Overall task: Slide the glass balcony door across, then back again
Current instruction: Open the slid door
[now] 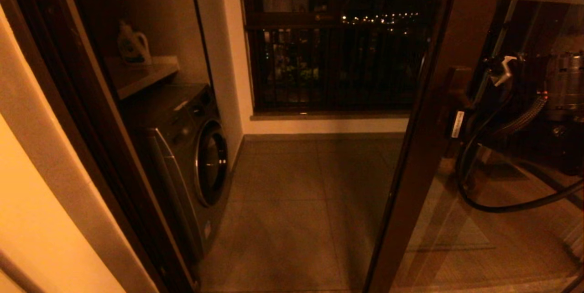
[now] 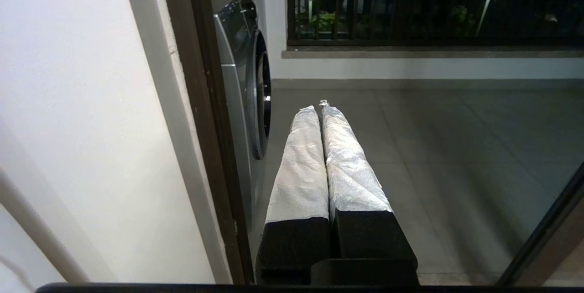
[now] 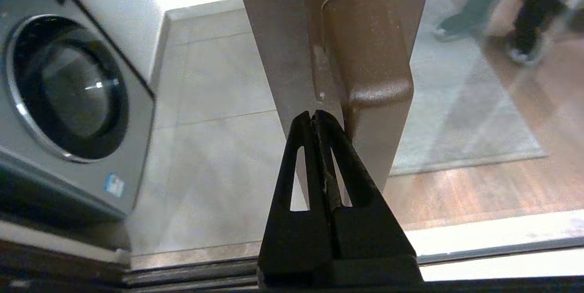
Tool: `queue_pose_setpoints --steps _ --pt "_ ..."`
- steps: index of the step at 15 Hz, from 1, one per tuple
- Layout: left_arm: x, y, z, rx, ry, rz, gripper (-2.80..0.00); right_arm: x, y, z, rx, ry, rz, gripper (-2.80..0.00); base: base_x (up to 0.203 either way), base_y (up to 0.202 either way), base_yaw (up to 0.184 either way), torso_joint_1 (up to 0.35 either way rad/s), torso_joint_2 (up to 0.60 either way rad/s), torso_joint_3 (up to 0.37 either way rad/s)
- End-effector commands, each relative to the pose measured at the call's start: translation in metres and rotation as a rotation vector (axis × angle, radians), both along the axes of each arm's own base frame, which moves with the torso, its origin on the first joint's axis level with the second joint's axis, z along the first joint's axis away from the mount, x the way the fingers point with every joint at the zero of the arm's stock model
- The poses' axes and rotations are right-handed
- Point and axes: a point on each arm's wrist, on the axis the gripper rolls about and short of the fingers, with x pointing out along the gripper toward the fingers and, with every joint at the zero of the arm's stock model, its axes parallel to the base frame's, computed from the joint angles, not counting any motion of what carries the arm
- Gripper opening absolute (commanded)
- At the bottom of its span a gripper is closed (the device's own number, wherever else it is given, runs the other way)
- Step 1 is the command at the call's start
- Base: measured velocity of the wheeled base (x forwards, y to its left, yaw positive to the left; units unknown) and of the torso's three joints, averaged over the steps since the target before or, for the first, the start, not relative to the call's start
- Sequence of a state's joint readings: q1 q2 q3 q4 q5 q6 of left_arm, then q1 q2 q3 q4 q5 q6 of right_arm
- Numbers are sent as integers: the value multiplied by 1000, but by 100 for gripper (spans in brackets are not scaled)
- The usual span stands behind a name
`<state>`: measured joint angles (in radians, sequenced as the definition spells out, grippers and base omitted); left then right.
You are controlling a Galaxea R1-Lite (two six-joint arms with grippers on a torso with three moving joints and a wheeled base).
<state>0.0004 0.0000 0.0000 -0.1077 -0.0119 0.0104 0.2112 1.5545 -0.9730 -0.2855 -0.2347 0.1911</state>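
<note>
The glass balcony door (image 1: 419,138) stands to the right, its brown wooden stile slanting down the head view with clear glass to the right of it. Its blocky wooden pull handle (image 1: 457,84) sits on that stile. In the right wrist view my right gripper (image 3: 314,114) is shut with nothing in it, its black tips against the door's stile (image 3: 283,55) just beside the handle (image 3: 369,55). My right arm (image 1: 511,101) with its cables shows by the handle. My left gripper (image 2: 318,107), silver-wrapped, is shut and empty, hanging over the balcony floor near the left jamb.
A grey washing machine (image 1: 200,156) stands at the left of the balcony under a shelf with a detergent bottle (image 1: 133,46). The dark window with railing bars (image 1: 337,55) is at the back. The fixed dark jamb (image 1: 91,124) bounds the opening on the left. Floor tracks (image 3: 191,274) run below.
</note>
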Motion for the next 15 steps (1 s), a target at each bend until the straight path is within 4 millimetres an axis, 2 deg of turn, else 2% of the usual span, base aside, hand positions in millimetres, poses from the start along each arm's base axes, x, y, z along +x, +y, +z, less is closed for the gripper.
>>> queue_pose_setpoints --steps 1,9,15 --pt "3 0 -11 0 40 1 -280 -2 -12 1 2 -4 -10 -280 0 0 0 0 0 0" --pt "3 0 -11 -1 40 0 -280 -4 -35 2 -10 -4 -49 -280 0 0 0 0 0 0" --pt "3 0 -11 -2 40 1 -280 -6 -61 -1 -16 10 -75 -280 0 0 0 0 0 0"
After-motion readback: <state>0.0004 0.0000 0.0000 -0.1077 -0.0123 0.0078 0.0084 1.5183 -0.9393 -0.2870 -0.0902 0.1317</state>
